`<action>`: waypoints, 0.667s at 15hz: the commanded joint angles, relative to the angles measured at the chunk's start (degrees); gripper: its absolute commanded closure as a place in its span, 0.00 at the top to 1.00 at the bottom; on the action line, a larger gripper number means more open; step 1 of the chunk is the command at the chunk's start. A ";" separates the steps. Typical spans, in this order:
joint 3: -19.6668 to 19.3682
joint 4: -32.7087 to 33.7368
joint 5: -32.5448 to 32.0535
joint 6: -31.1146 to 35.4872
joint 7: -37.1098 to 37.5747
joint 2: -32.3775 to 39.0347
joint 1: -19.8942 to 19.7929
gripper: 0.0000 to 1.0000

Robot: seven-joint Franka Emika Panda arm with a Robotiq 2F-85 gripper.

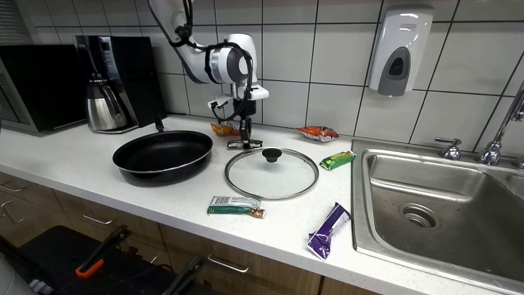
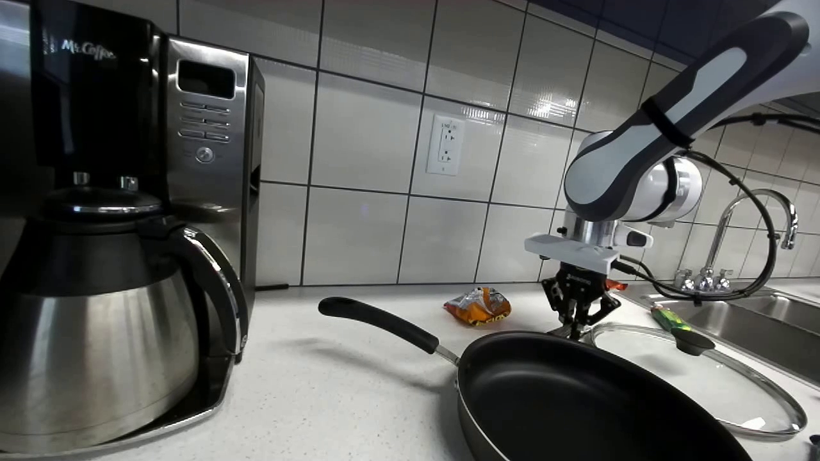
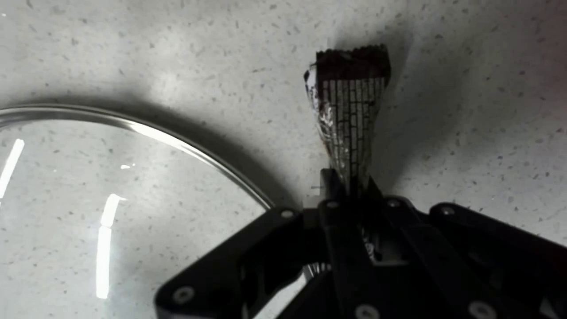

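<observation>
Our gripper (image 3: pixel 351 188) pinches a wrapped bar (image 3: pixel 352 106), jaws drawn together on it, near a glass lid (image 3: pixel 124 212) in the wrist view. In an exterior view we see that bar low at the desk (image 1: pixel 286 229), just beyond the lid, with a black pan (image 1: pixel 163 151) farther left. In an exterior view we find an orange bag (image 2: pixel 480 308) near the pan's handle (image 2: pixel 378 323).

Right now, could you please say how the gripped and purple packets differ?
The gripped packet is pinched in the gripper; the purple packet lies loose on the counter. The gripped packet is nearer the wall; the purple packet is nearer the sink. The gripped packet shows a dark end; the purple packet's ends are purple. Both look shiny.
</observation>
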 commanded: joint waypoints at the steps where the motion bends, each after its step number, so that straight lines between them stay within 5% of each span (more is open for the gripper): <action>1: 1.09 -0.86 -1.34 -3.03 -4.20 -3.61 -0.60 0.03; 10: 4.99 -5.65 -0.66 -7.54 -20.78 -14.69 -0.67 0.03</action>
